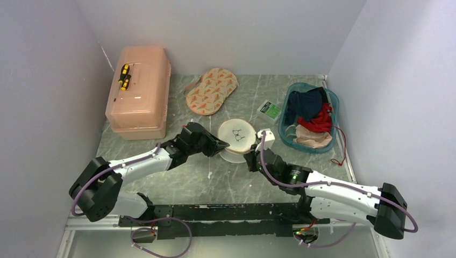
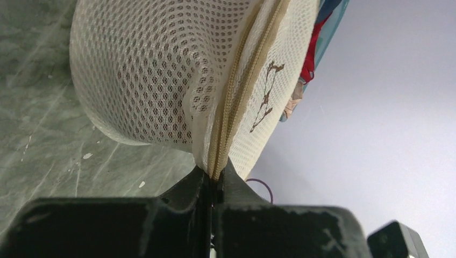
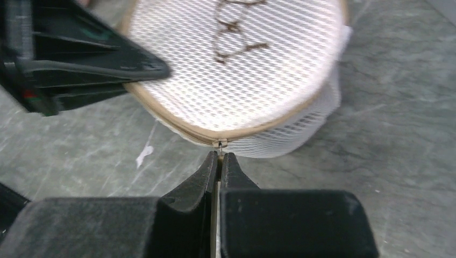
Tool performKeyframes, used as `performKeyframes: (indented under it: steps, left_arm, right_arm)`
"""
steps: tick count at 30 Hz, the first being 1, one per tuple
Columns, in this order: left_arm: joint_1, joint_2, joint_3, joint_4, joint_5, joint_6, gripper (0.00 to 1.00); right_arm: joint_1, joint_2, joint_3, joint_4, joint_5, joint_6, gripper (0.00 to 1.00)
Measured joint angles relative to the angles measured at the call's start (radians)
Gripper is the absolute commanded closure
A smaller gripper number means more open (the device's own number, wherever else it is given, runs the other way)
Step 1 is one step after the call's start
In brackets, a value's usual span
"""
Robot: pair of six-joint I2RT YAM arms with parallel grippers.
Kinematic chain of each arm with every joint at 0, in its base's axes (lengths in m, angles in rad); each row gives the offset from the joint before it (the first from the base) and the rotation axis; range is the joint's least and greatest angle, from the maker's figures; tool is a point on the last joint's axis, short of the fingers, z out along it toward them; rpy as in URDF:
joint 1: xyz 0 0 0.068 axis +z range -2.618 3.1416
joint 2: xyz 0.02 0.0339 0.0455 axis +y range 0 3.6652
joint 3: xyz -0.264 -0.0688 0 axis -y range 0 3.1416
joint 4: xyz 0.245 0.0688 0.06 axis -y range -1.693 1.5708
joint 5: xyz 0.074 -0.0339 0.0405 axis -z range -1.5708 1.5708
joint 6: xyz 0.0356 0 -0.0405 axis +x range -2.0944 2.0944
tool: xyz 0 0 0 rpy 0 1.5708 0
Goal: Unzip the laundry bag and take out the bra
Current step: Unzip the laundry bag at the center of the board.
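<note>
Grippers: the right gripper (image 3: 219,158) is closed on the small metal zipper pull (image 3: 219,143) at the near side of the bag. The left gripper (image 2: 214,174) is closed too and pinches the cream rim on the bag's left side.
Task's thing: the laundry bag (image 3: 258,91) lies lid up around the middle of the table, and its zipper looks shut. The bra is not visible; I judge it is inside.
Risk, pull: only the fingertips hold the tiny tab. A tug outward, not along the curved track, can make it slip out.
Risk, bag: the mesh is soft. If the left pinch lets go, the bag drags or turns and the zipper does not open.
Risk, arms: the grippers are near each other. Travel around the rim toward the left one can bring contact.
Writing: the lid has only a black bra icon (image 1: 237,134), no words. On the green-white packet (image 1: 270,110) beside the teal basket (image 1: 282,126), at the right edge, the print is too small to read.
</note>
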Motion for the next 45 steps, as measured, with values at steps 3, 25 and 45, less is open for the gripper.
performKeyframes:
  steps: [3, 25, 45]
  left_arm:
    - [0.032, 0.000, 0.011, 0.000, 0.045, 0.031, 0.97]
    - [0.170, 0.219, 0.470, -0.241, 0.529, 0.634, 0.87]
    - [0.198, -0.093, 0.354, -0.468, 0.355, 0.624, 0.12]
  right_arm:
    - [-0.067, -0.009, 0.001, -0.035, -0.003, 0.010, 1.00]
    - [-0.085, -0.186, 0.058, -0.091, -0.117, -0.102, 1.00]
    - [-0.060, -0.010, 0.068, -0.079, -0.105, -0.025, 1.00]
